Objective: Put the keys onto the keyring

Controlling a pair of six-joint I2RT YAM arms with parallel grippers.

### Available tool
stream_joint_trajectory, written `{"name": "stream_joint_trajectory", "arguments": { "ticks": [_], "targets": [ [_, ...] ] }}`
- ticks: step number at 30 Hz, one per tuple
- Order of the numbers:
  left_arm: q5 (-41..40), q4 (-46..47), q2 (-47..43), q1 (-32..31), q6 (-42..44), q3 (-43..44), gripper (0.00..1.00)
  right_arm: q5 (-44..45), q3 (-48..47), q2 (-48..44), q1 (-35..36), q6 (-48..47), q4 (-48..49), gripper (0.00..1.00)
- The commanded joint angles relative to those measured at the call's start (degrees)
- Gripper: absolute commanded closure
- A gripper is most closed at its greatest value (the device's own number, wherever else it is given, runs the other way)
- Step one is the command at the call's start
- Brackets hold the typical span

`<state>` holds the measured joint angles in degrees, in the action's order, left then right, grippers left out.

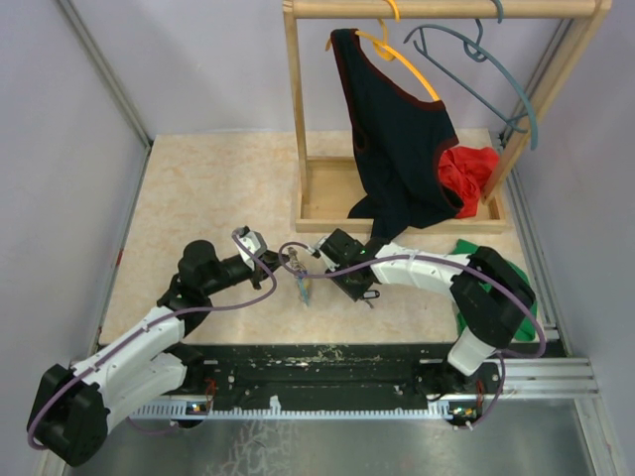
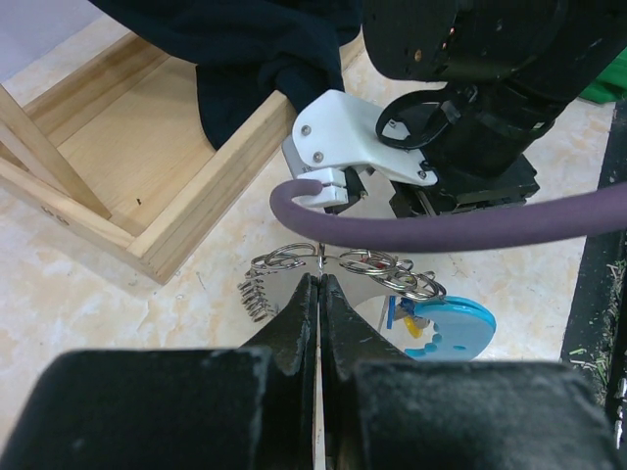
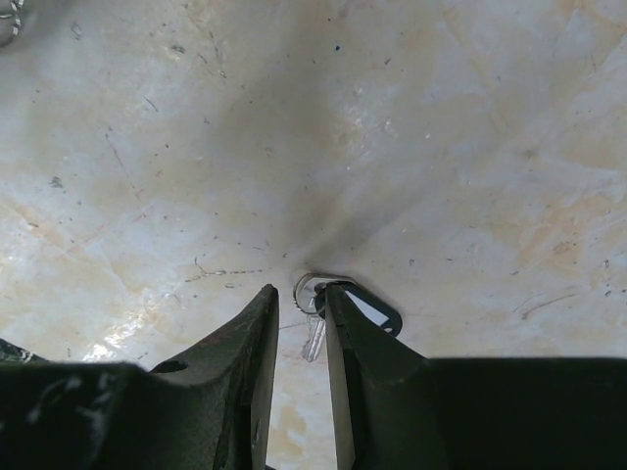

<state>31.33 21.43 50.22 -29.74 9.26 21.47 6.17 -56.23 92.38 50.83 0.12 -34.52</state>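
Keyring [image 2: 345, 262]: wire loop pinched in the fully closed left gripper [image 2: 321, 294], with the wooden rack base [image 2: 196, 211] near on one side and the right arm [image 2: 490, 127] near ahead. Right gripper [image 3: 299, 305]: jaws partly apart, unclamped, a black-headed key [image 3: 377, 315] lying at their tips on open tabletop [image 3: 441, 147].

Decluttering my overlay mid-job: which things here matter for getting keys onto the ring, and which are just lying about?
Job: keyring in left hand; black-headed key below right hand.
Lying about: wooden rack, dark top, yellow hanger, grey-blue hanger, red cloth, green cloth.
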Motion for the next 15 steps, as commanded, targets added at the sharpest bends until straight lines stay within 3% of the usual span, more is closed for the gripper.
{"name": "stream_joint_trajectory", "arguments": {
  "ticks": [1, 10, 15],
  "targets": [
    [0.5, 0.67, -0.68, 0.23, 0.41, -0.6, 0.99, 3.07, -0.72, 1.6, 0.71, -0.56, -0.57, 0.73],
    [0.75, 0.68, -0.67, 0.28, 0.35, -0.53, 0.99, 4.95, -0.83, 4.72, 1.2, -0.56, -0.65, 0.74],
    [0.86, 0.72, -0.65, 0.23, 0.37, -0.5, 0.99, 5.53, -0.75, 4.72, 1.21, 0.02, -0.72, 0.8]
  ]
}}
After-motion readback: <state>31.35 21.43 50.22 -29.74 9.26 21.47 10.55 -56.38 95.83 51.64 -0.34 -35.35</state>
